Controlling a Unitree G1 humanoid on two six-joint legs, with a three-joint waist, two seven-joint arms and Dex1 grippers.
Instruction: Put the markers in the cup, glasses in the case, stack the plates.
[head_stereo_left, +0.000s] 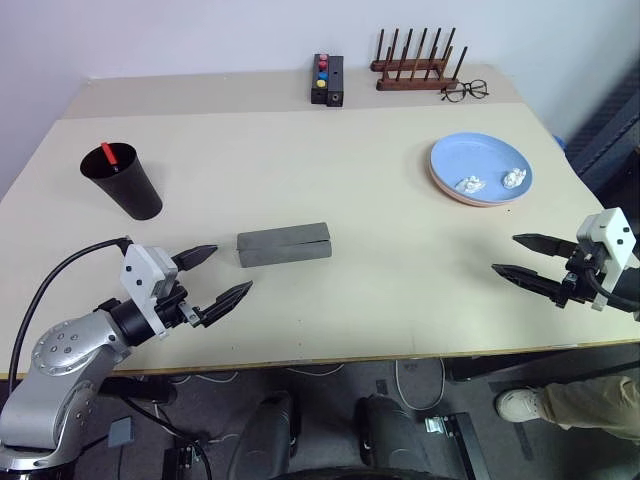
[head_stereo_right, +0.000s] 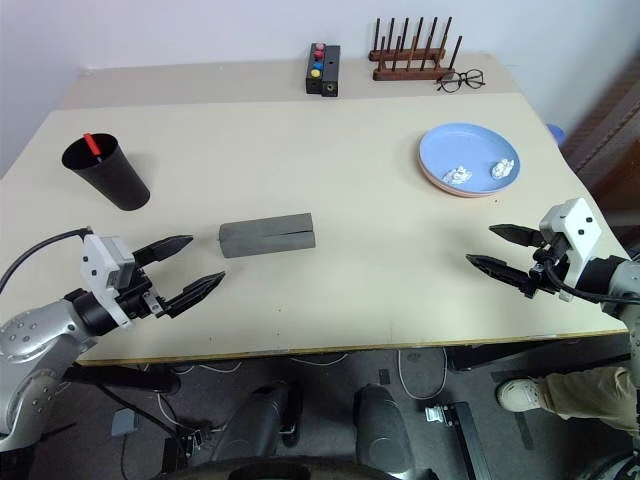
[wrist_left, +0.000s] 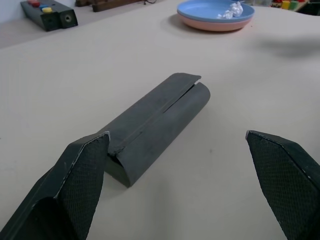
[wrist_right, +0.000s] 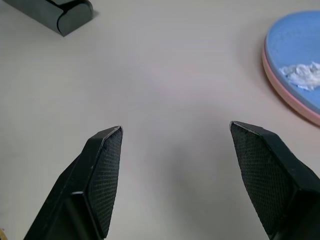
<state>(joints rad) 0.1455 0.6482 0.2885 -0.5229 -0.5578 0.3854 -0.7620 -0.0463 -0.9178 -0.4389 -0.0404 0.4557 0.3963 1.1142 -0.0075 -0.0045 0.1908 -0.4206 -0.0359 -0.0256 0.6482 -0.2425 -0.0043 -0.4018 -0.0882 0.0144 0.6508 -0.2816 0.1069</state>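
A pale table (head_stereo_left: 300, 180) carries everything. Near its right edge, the light blue plate (head_stereo_left: 482, 165) sits stacked on the salmon pink plate (head_stereo_left: 452, 193), with white crumpled scraps (head_stereo_left: 470, 184) on top. The closed grey case (head_stereo_left: 284, 244) lies near the front edge, centre-left. The black cup (head_stereo_left: 122, 181), by the left edge, holds a red-capped marker (head_stereo_left: 109, 154). Left tool (head_stereo_left: 216, 276) and right tool (head_stereo_left: 520, 256) hover over the front edge, fingers apart, empty. Wire-framed eyeglasses (head_stereo_left: 465, 91) rest at the back.

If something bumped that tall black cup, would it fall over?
Probably, fairly easily. The cup narrows toward its base and is wider at the rim, so it looks top-heavy. It appears to be thin plastic, likely light; the red-capped marker leaning inside adds little weight.
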